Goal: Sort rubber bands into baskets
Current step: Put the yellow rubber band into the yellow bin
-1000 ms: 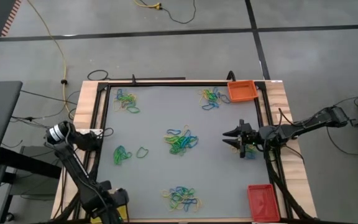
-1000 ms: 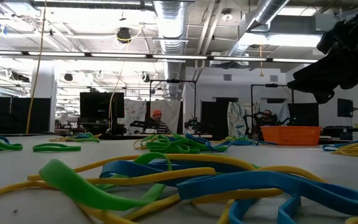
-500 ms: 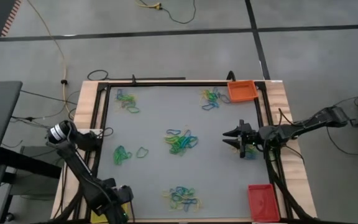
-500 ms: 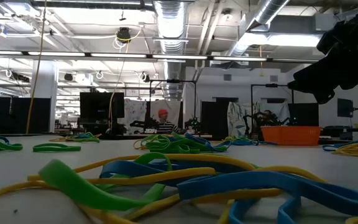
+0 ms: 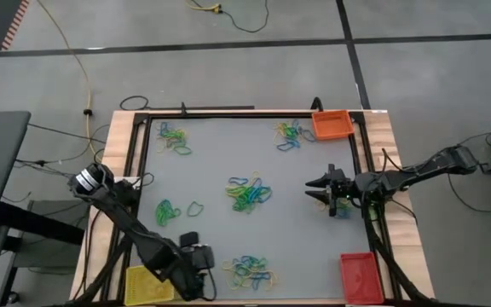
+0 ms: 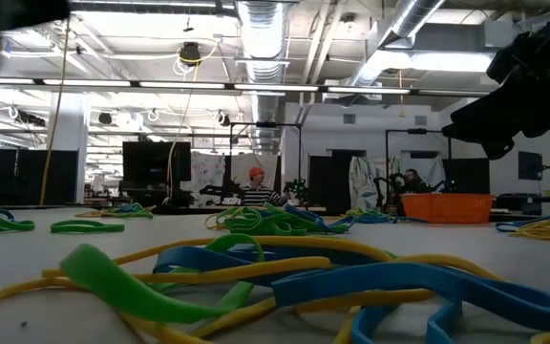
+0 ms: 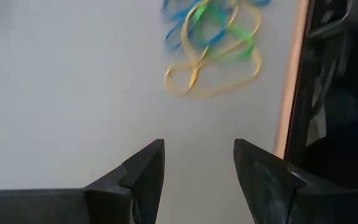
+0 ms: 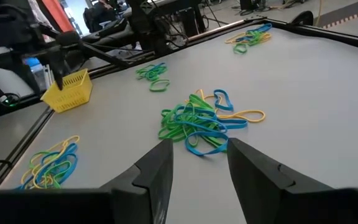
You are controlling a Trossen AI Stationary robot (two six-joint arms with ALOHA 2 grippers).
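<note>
Yellow basket [image 5: 149, 284]: you find it at the table's near left corner, just behind your left gripper, on the side away from the fingertips.
Left gripper [image 5: 203, 260]: you see its two fingers [image 7: 143, 176] spread apart with bare table between them, holding nothing; it hangs over the near left part of the grey table [image 5: 211, 170].
Near pile of rubber bands [image 5: 250, 271]: yellow, green and blue loops lying just ahead of your left gripper's fingertips, apart from them.
Small green bands [image 5: 167, 211]: a few loops on the table beyond the left gripper, well apart from it.
Centre pile [image 5: 248, 193]: the largest tangle, lying between your two grippers, in front of the right gripper's fingertips.
Right gripper [image 5: 316, 189]: you see its fingers [image 8: 156, 168] parted and empty, pointing toward the centre pile from the table's right side.
Orange basket [image 5: 332, 124]: at the far right corner, well apart from the right gripper.
Red basket [image 5: 359, 277]: at the near right corner, to the right gripper's other side.
</note>
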